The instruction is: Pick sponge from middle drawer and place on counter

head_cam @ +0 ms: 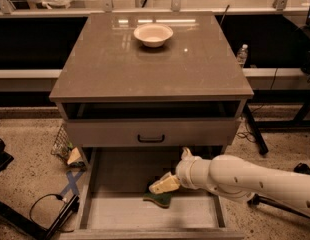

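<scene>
The dark green sponge (156, 200) lies in the middle drawer (120, 211). The tool (164, 185) hangs just over it; its grip cannot be told.

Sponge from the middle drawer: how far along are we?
Done: the wide grey middle drawer is open. In hand: the tool is inside it, at the small dark green sponge, which lies on the drawer floor. Left: lifting it and placing it on the glossy grey-brown counter.

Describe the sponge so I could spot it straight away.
Below the grey-brown counter holding a white bowl, the middle drawer stands pulled open. The sponge lies on its pale floor, just under the gripper: a small dark green slab, the only loose thing in there.
</scene>
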Controlling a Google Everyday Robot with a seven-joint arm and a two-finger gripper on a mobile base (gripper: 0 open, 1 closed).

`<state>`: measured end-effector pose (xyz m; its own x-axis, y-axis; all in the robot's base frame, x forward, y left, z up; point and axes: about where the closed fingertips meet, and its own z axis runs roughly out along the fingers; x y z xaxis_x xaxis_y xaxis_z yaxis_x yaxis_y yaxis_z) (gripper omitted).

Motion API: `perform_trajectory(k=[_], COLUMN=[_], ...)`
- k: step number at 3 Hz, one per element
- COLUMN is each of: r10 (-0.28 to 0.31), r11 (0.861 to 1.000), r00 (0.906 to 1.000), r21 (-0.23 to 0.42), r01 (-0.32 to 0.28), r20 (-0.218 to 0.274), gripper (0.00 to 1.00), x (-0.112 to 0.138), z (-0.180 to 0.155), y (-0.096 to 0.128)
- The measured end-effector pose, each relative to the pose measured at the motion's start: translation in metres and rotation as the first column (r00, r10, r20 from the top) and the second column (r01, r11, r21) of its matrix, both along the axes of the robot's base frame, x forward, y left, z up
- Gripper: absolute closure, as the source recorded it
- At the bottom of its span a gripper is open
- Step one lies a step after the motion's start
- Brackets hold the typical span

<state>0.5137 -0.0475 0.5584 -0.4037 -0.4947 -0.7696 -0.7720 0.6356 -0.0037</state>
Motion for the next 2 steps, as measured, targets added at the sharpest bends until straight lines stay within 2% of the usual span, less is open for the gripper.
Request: perform_trajectory(k=[1,2], r10=[0.011,0.053], r11=[1.000,0.997], r00=[0.9998,0.9984], r21=[0.028,0.060], r01=[-0.011,-0.054], r20=[0.016,0.018], gripper=[0.00,0.00], x=[-0.002,-0.014], z=[-0.025,-0.077], y=[0.008,0.001])
